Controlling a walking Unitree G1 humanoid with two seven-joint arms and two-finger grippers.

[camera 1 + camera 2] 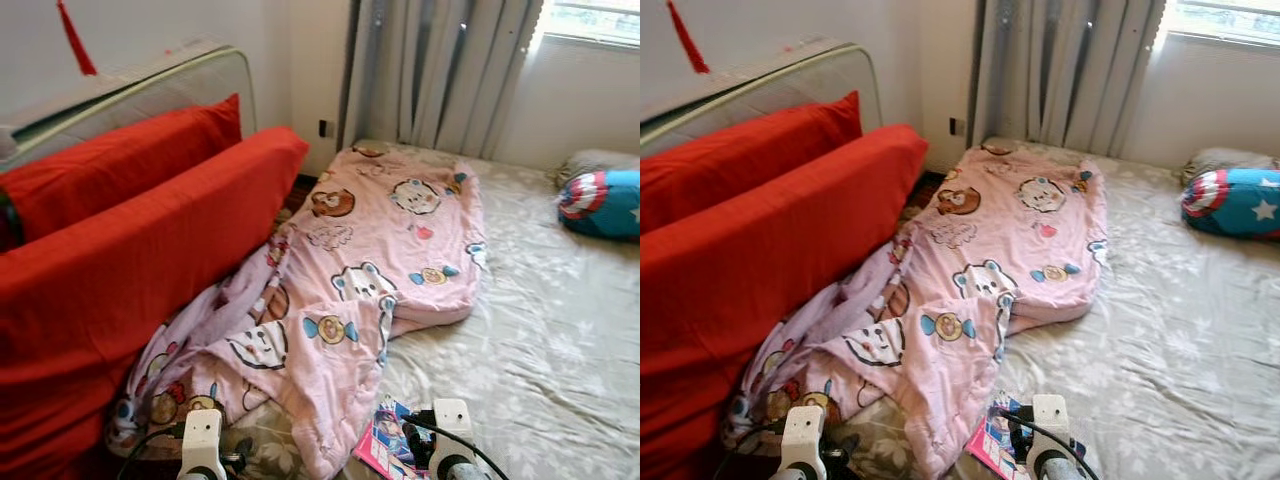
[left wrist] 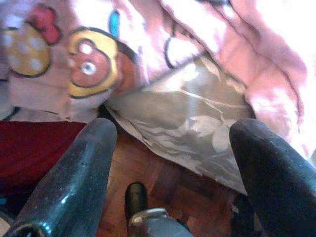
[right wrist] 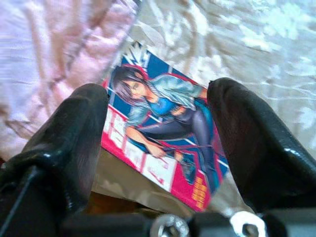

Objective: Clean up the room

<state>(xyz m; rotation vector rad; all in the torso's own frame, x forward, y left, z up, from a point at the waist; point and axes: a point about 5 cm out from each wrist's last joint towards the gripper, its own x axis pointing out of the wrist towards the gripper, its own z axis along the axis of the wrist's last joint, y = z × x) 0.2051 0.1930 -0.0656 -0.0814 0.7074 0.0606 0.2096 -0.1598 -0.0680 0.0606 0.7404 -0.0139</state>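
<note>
While both pincers gape empty, comic book (image 3: 165,140) lies on bedsheet (image 3: 256,44) between right pincer (image 3: 163,133) fingers.

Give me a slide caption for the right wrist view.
Open right pincer poised over a comic book lying on the bedsheet beside a pink quilt.

Before me: bed (image 1: 560,330), beige floral sheet. On it I list: pink cartoon quilt (image 1: 370,260), left half, rumpled; red cushions (image 1: 120,250), far left; comic book (image 3: 168,148), near edge; blue star-print pillow (image 1: 603,203), far right.
</note>
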